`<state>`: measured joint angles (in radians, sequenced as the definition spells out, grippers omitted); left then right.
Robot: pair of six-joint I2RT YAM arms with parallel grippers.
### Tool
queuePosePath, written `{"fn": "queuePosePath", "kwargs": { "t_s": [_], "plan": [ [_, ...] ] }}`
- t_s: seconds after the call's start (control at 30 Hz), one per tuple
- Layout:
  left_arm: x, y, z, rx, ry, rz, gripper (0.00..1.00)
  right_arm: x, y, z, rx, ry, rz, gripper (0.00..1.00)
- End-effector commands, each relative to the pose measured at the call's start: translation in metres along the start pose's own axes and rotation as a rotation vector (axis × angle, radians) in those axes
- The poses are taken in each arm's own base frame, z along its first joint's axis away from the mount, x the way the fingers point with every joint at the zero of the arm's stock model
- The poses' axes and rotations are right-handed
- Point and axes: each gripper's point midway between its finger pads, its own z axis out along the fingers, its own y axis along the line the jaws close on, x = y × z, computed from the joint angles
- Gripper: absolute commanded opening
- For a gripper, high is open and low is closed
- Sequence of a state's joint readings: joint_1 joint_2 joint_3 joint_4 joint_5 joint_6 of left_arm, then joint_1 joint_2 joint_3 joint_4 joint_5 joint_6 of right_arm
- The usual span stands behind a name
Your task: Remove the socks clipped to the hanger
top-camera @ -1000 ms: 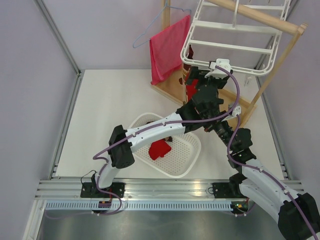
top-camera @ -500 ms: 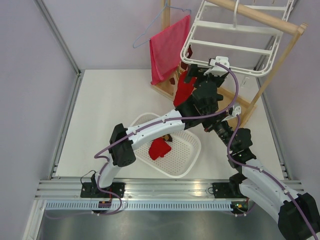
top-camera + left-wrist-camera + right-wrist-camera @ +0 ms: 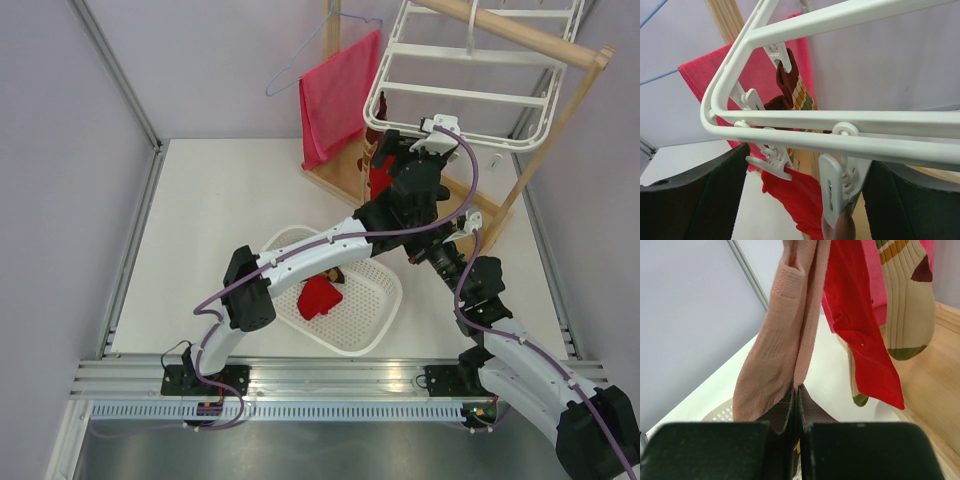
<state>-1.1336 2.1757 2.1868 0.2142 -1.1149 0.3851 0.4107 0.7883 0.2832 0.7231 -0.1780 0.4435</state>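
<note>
Back under the hanger (image 3: 840, 142) swings the red sock (image 3: 855, 330), left gripper (image 3: 805, 192) gaping round the clips (image 3: 837, 190), right gripper (image 3: 796, 402) clamping the pink sock (image 3: 775, 355), probably due a downward tug.

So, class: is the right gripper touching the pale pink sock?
Touching. The right wrist view shows the right gripper shut, its jaws pinching the lower end of the pale pink sock.
</note>
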Motion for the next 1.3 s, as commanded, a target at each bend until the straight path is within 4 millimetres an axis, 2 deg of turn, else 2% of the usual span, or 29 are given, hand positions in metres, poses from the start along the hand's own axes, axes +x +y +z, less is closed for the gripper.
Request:
{"fn": "queuePosePath", "kwargs": {
  "t_s": [0.0, 0.03, 0.07, 0.1, 0.13, 0.17, 0.23, 0.27, 0.63, 0.73, 0.77, 0.8, 0.83, 0.87, 0.9, 0.93, 1.0, 1.17, 1.2, 1.23, 1.27],
  "plan": [
    [-0.013, 0.005, 0.006, -0.007, -0.015, -0.081, 0.85, -0.008, 0.007, 0.003, -0.026, -0.011, -0.023, 0.01],
    [-0.013, 0.004, 0.006, -0.006, -0.015, -0.08, 0.78, -0.008, 0.007, 0.003, -0.026, -0.013, -0.021, 0.01],
    [-0.013, 0.005, 0.006, -0.004, -0.016, -0.08, 0.59, -0.008, 0.007, 0.003, -0.024, -0.012, -0.022, 0.01],
    [-0.014, 0.005, 0.005, -0.003, -0.017, -0.082, 0.49, -0.008, 0.007, 0.003, -0.024, -0.012, -0.024, 0.01],
    [-0.013, 0.005, 0.006, -0.004, -0.016, -0.082, 0.42, -0.007, 0.006, 0.003, -0.022, -0.01, -0.023, 0.01],
    [-0.014, 0.005, 0.006, -0.003, -0.017, -0.083, 0.3, -0.007, 0.006, 0.003, -0.023, -0.008, -0.023, 0.01],
    [-0.015, 0.005, 0.006, -0.003, -0.018, -0.086, 0.17, -0.007, 0.006, 0.003, -0.021, -0.009, -0.023, 0.01],
    [-0.015, 0.005, 0.005, -0.002, -0.019, -0.09, 0.04, -0.007, 0.005, 0.003, -0.019, -0.008, -0.024, 0.01],
    [-0.017, 0.0, -0.001, 0.019, -0.022, -0.082, 0.02, -0.006, 0.005, 0.002, -0.015, -0.003, -0.028, 0.01],
    [-0.015, -0.005, -0.009, 0.041, -0.019, -0.062, 0.5, -0.005, 0.003, 0.001, -0.004, 0.01, -0.039, 0.01],
    [-0.016, -0.007, -0.015, 0.052, -0.019, -0.063, 0.82, -0.008, 0.003, 0.001, -0.003, 0.006, -0.048, 0.01],
    [-0.021, -0.004, -0.019, 0.058, -0.022, -0.071, 0.92, -0.008, 0.003, 0.001, 0.002, 0.009, -0.054, 0.01],
    [-0.014, -0.006, -0.023, 0.066, -0.012, -0.057, 0.98, -0.005, 0.001, -0.001, 0.014, 0.026, -0.056, 0.01],
    [-0.013, -0.008, -0.03, 0.076, -0.01, -0.056, 1.0, -0.011, 0.001, -0.002, 0.021, 0.016, -0.065, 0.01],
    [-0.02, -0.001, -0.035, 0.078, -0.013, -0.071, 1.0, -0.012, 0.0, -0.003, 0.029, 0.017, -0.082, 0.01],
    [-0.01, -0.003, -0.039, 0.086, 0.0, -0.058, 1.0, -0.013, -0.001, -0.004, 0.038, 0.02, -0.091, 0.01],
    [-0.01, 0.002, -0.05, 0.095, 0.007, -0.068, 1.0, -0.017, -0.003, -0.008, 0.06, 0.027, -0.111, 0.01],
    [-0.007, 0.033, -0.077, 0.122, 0.025, -0.136, 1.0, -0.02, -0.002, -0.012, 0.071, 0.057, -0.125, 0.01],
    [0.004, 0.035, -0.081, 0.133, 0.036, -0.119, 1.0, -0.02, -0.001, -0.012, 0.068, 0.06, -0.124, 0.01],
    [0.002, 0.041, -0.086, 0.14, 0.035, -0.139, 1.0, -0.019, 0.0, -0.012, 0.066, 0.067, -0.123, 0.01],
    [-0.008, 0.054, -0.092, 0.143, 0.027, -0.167, 1.0, -0.02, 0.001, -0.012, 0.056, 0.069, -0.126, 0.01]
  ]
}}
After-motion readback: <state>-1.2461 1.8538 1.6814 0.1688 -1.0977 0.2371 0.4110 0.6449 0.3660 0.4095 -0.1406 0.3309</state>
